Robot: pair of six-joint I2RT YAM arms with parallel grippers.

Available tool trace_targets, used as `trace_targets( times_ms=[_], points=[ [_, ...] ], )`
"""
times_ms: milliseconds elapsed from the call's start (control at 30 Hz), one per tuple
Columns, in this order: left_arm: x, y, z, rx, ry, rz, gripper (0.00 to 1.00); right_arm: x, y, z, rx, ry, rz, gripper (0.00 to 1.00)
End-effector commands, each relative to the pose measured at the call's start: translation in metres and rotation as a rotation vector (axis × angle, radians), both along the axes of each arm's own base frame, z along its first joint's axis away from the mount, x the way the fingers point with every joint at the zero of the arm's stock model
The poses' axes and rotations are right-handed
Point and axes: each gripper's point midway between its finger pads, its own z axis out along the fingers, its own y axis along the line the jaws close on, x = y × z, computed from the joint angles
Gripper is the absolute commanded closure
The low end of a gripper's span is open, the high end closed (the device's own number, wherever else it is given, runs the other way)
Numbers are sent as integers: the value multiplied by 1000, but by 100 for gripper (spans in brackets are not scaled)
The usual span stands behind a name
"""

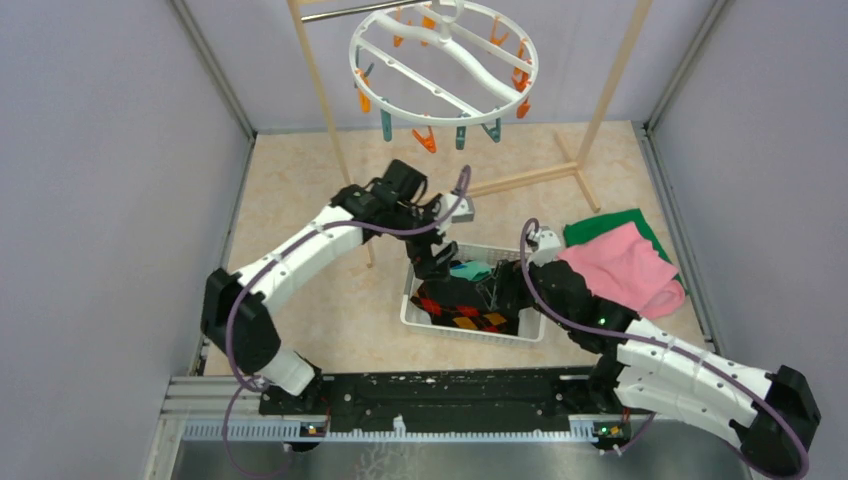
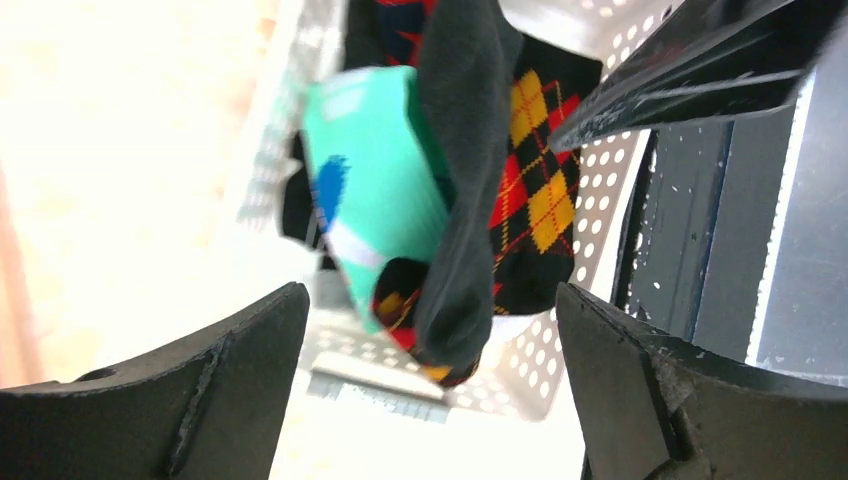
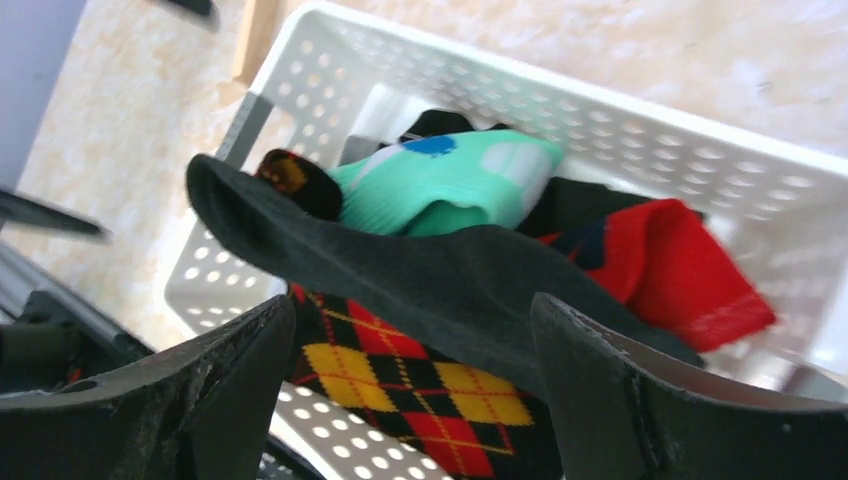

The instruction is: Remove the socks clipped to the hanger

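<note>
The hanger point(image 1: 443, 60) hangs high at the back, and every orange and teal clip point(image 1: 427, 139) that shows dangles bare; the socks point(image 1: 462, 305) lie heaped in a white basket point(image 1: 413, 312) on the desk, between the two arms. Both arms reach over that basket. The left fingers point(image 2: 250, 360) are spread wide and hold nothing, and so are the right fingers point(image 3: 230, 370). A black sock point(image 3: 450, 290) tops the heap, its length slanting across the gap below the right fingers, over a teal sock point(image 3: 440, 185), a red one point(image 3: 680, 270) and a diamond-patterned one point(image 3: 400, 390). The left arm is nearer the hanger, which is up and away from both. The ring's far rim is in view, so a clip there can be checked.
</note>
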Motion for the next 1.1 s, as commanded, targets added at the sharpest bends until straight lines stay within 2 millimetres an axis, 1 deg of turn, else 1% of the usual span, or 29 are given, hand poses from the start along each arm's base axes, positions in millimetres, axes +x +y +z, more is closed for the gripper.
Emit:
trace_targets(
  times_ms=[0,100,167,233,333,367,433,500,567,633,667,733,767,800,833,867,900,933,967,1000,1067],
  points=[
    [-6,35,63,-110,-70,-22,1,-1,51,30,196,-57,167,19],
    [-8,63,70,-120,-78,2,1,-12,84,39,286,-76,331,35],
    [-2,81,73,-126,-89,47,1,-17,102,42,343,-74,418,48],
    [2,95,76,-126,-99,86,1,-19,118,36,369,-49,477,60],
    [0,110,80,-147,-94,105,1,-8,133,14,359,8,498,65],
    [-1,114,80,-150,-93,100,1,1,135,-2,349,51,478,69],
    [-4,122,83,-143,-99,95,1,21,131,-19,379,98,428,76],
    [0,129,87,-129,-111,111,1,35,125,-38,402,152,375,82],
    [8,138,94,-132,-126,142,1,40,118,-61,369,187,332,82],
    [15,147,102,-164,-138,173,1,39,114,-86,308,240,313,81],
    [20,152,106,-189,-147,187,1,36,111,-97,282,276,305,80],
    [32,166,106,-234,-149,246,1,31,106,-114,223,322,289,73],
    [41,180,105,-260,-140,306,1,29,104,-118,192,332,282,69],
    [48,191,102,-287,-125,354,1,28,103,-118,155,319,291,65],
    [52,199,99,-318,-104,390,1,27,103,-113,132,302,307,60],
    [58,207,97,-359,-79,424,1,27,104,-106,105,280,318,56],
    [63,214,95,-386,-60,458,1,27,102,-97,72,263,323,49],
    [67,219,96,-416,-35,488,1,30,102,-83,58,226,321,42],
    [71,222,96,-438,-14,510,1,35,101,-61,64,177,313,16],
    [73,223,94,-445,11,534,1,39,99,-42,64,139,300,3],
    [80,228,91,-430,33,587,1,45,93,-9,63,77,280,1]
  ],
)
